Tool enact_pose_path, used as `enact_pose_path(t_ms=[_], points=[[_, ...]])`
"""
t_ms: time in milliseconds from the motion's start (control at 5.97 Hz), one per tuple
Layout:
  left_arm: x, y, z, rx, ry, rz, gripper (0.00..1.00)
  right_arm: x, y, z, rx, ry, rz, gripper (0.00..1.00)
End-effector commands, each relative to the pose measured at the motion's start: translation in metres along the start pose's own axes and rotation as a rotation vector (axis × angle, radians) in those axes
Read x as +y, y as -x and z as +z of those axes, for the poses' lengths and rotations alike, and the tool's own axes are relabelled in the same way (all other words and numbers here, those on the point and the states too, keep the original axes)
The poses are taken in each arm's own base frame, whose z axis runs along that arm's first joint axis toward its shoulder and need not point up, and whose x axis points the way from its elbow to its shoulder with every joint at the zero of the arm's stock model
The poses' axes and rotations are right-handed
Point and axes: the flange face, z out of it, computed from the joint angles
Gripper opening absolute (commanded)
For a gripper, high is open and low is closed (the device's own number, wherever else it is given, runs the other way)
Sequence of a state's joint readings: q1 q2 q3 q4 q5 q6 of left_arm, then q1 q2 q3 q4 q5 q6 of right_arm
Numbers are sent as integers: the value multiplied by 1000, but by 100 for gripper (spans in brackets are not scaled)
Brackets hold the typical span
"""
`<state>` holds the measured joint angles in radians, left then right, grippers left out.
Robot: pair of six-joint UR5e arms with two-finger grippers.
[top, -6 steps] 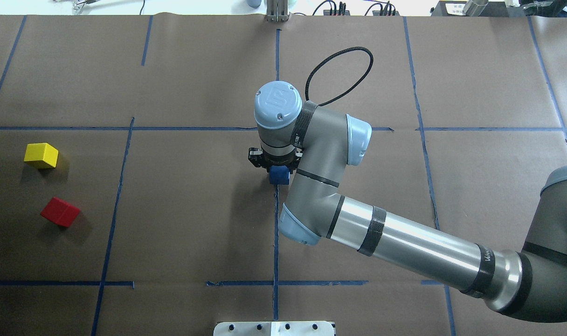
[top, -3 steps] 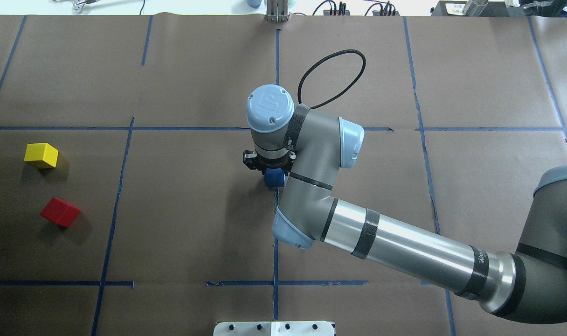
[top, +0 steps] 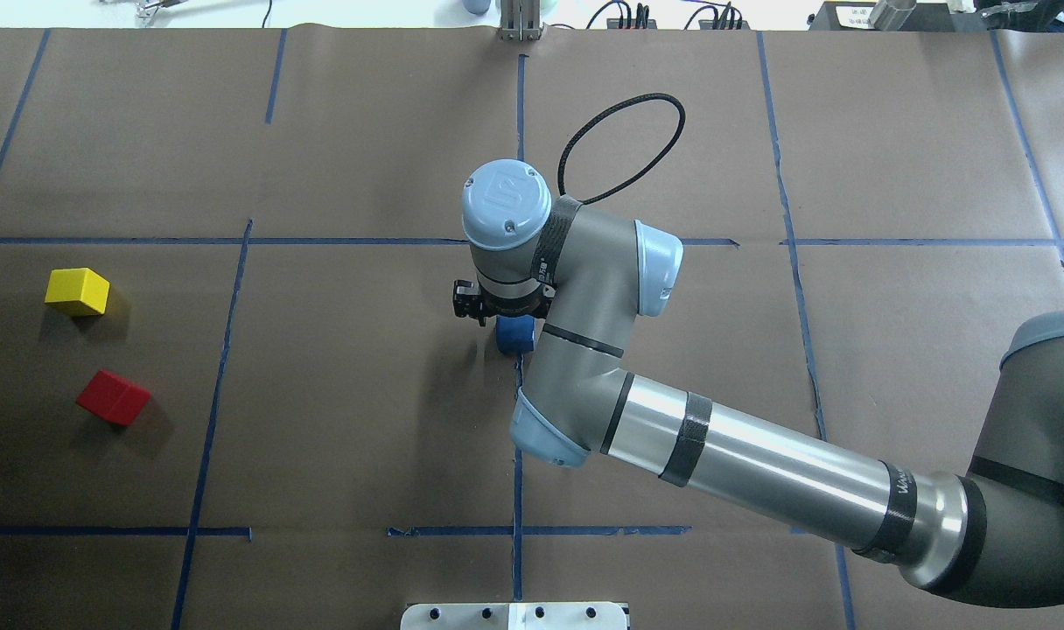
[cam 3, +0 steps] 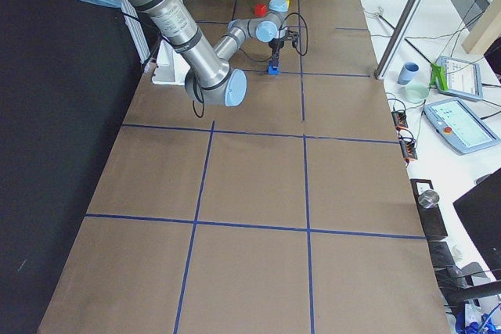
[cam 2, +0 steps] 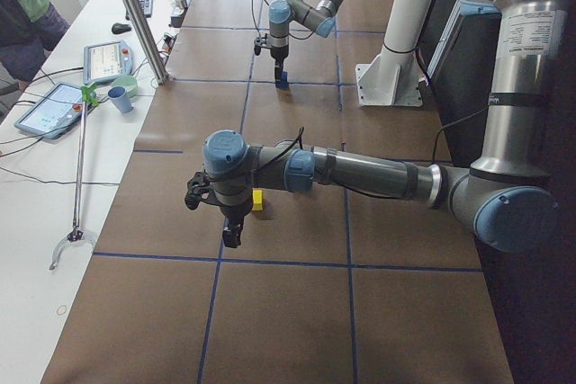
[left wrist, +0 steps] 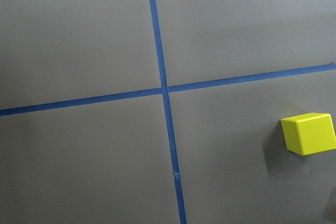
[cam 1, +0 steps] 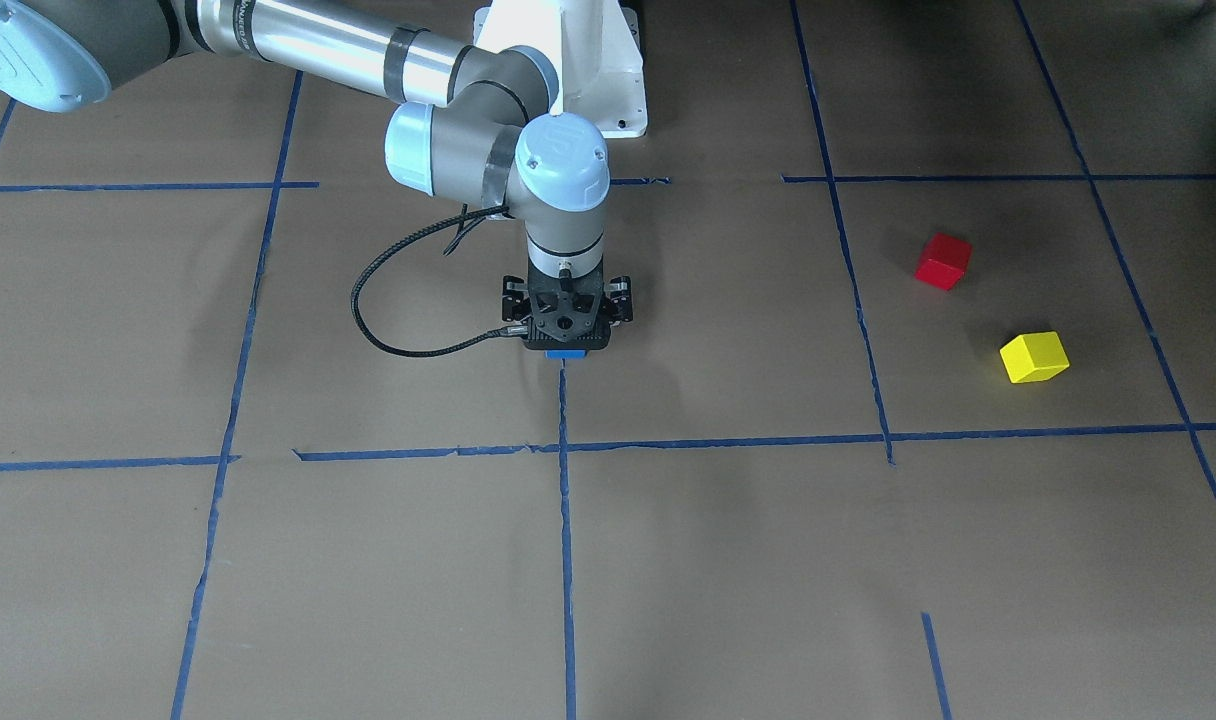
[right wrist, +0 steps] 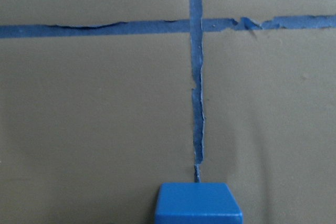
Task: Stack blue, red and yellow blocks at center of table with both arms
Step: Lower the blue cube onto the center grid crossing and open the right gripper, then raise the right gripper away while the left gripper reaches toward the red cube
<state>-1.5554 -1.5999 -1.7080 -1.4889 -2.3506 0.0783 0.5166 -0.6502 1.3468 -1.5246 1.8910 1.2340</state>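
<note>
My right gripper [top: 504,317] stands upright at the table's centre, low over the tape cross, open over the blue block [top: 514,335]. The block also shows under the gripper in the front view [cam 1: 566,353] and at the bottom of the right wrist view [right wrist: 199,203]. The yellow block [top: 77,291] and the red block [top: 113,397] lie apart at the far left. My left gripper [cam 2: 230,233] shows only in the exterior left view, above the table beside the yellow block [cam 2: 257,200]; I cannot tell whether it is open or shut. The left wrist view shows the yellow block [left wrist: 308,133].
Blue tape lines divide the brown paper table cover. A black cable loop [top: 619,140] hangs off the right wrist. The white robot base [cam 1: 568,60] stands at the near edge. A side table with tablets [cam 2: 45,105] and a cup runs along the far side.
The right gripper has opened and let go of the blue block. The yellow and red blocks have not moved.
</note>
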Motion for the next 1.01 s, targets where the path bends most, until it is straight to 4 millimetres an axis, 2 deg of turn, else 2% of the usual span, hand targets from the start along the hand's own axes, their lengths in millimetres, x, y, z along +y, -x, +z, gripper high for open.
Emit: enact_pose_path(t_ms=[0,168,335,503,670,838], points=[[-25,-21,-18,-4,-39,45,100,-30,-20,-59,-17,-32,-23,100],[-39,-40,-30,-7,-75,106,100,-72,-66,-83,27,4,-61,100],[-38,-45,-28,-10,-117,159,100,-104,-141,-98,38,9,-125,100],[-25,-80,8,21,-111,271,100,-128,-234,-109,40,25,-204,100],[-22,-137,37,50,-61,303,100,-146,-328,-129,42,25,-272,100],[-14,-190,32,81,-65,289,100,-163,-412,-150,62,11,-347,100]])
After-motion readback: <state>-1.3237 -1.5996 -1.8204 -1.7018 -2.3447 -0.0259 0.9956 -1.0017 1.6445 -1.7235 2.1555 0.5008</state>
